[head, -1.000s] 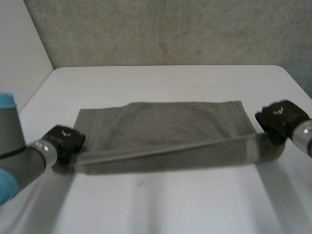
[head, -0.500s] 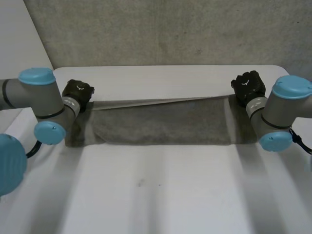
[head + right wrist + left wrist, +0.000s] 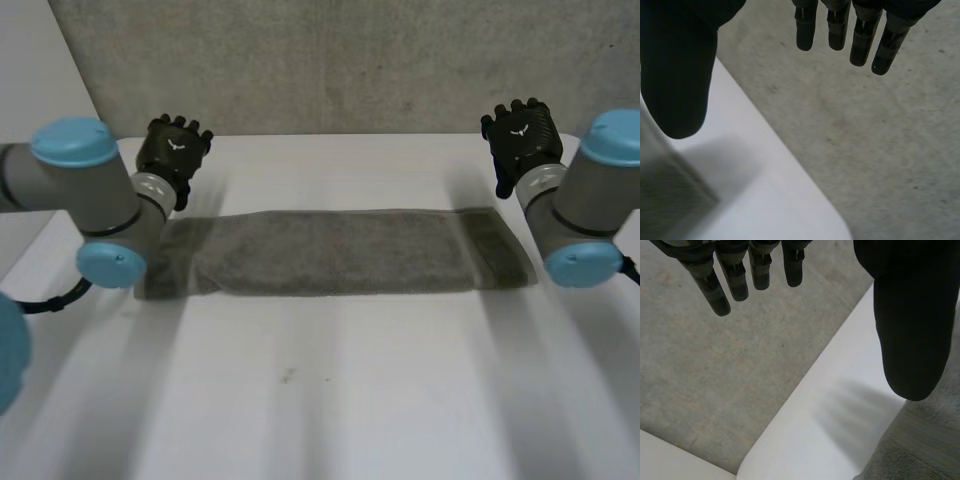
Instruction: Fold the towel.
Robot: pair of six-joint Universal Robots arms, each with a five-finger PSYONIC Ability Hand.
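The towel (image 3: 340, 252) is grey terry cloth, folded into a long, narrow strip. It lies flat on the white table (image 3: 330, 400), just above the middle of the frame, with its long sides running from left to right. The near edge is fairly straight and the far edge runs close to parallel with it. The middle stretch looks thick and fuzzy, and a flatter woven band crosses the strip near its right end. The left end reaches the left-centre of the frame, where it looks thinner and paler.
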